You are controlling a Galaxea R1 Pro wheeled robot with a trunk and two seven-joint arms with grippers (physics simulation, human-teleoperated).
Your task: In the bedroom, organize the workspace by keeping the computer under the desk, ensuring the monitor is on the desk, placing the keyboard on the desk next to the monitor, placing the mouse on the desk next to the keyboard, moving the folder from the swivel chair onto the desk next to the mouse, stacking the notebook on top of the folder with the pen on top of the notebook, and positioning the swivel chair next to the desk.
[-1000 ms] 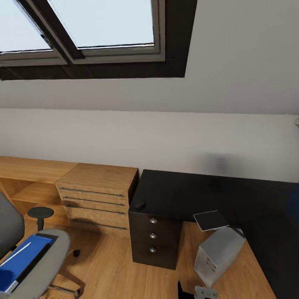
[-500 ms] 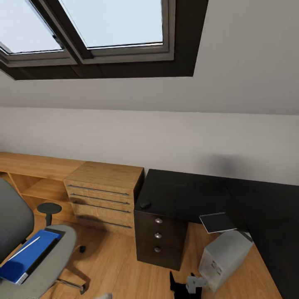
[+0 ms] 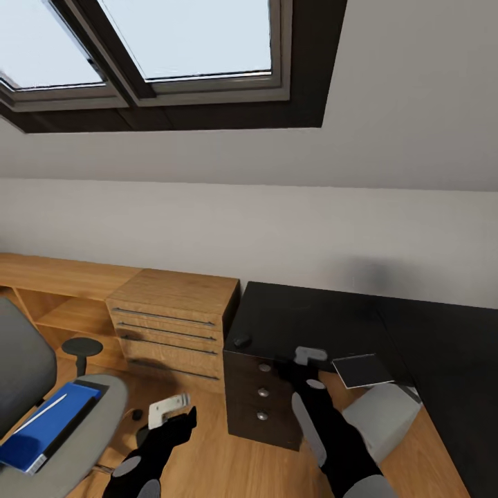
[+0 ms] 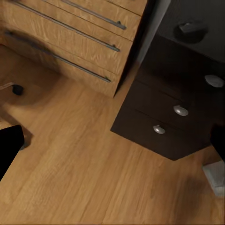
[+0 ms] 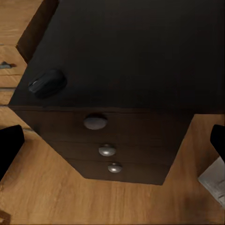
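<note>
Attic bedroom, skylight (image 3: pixel 173 41) above the black desk (image 3: pixel 325 318). Mouse (image 3: pixel 241 341) lies on the desk's near-left corner; blue folder (image 3: pixel 45 427) rests on the swivel chair (image 3: pixel 83 443). Both arms have risen into the head view since half a second ago: left gripper (image 3: pixel 169 411) and right gripper (image 3: pixel 304 360), both with fingers spread, holding nothing.

Bright skylight (image 3: pixel 187 41) daylight; soft shadow smudge on wall (image 3: pixel 370 271); renders sharp.

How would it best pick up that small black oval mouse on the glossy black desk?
From straight above, pinching the small black oval mouse across its narrow sides: it lies flat and low near the corner of the glossy black desk, above the drawers, with nothing beside it.
</note>
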